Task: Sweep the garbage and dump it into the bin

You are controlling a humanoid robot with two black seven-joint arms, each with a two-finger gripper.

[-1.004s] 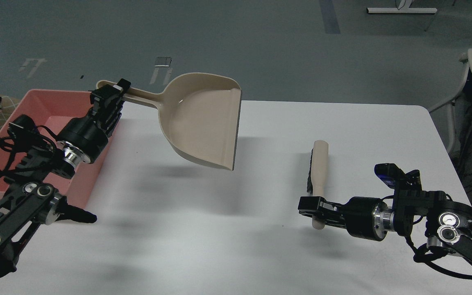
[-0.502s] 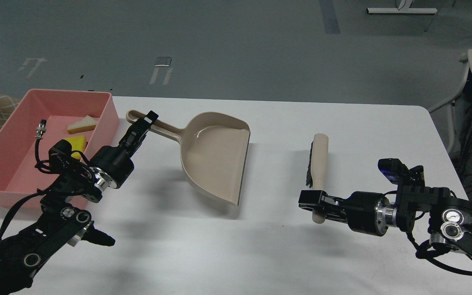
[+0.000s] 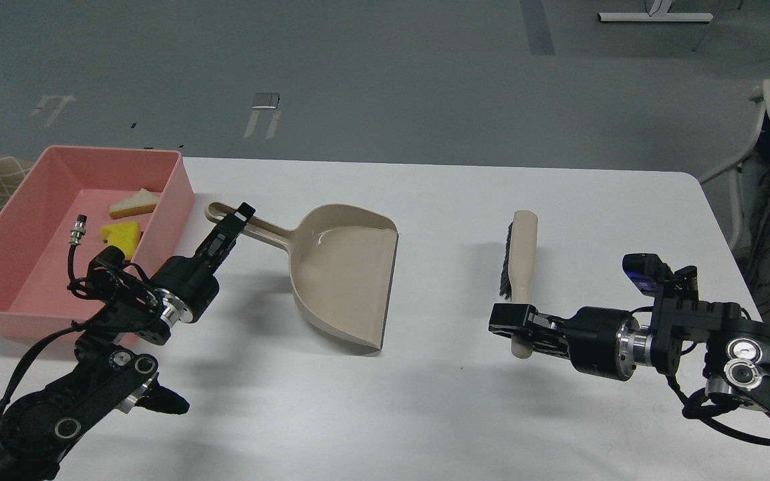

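On the table, left pincer (image 3: 236, 219) grips the dustpan (image 3: 348, 277) handle; right pincer (image 3: 506, 321) clamps the brush (image 3: 521, 267) handle.

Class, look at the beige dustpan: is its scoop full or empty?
Empty. The dustpan shows only bare beige inside; the yellow chunk and bread wedge lie in the pink bin.

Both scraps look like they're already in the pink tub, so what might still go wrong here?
1. The left tool grips the dustpan far out on its handle; on release or retreat it might drag the pan into the bin just beside it.
2. The right tool holds the brush at its handle end, so the brush might roll over when released.
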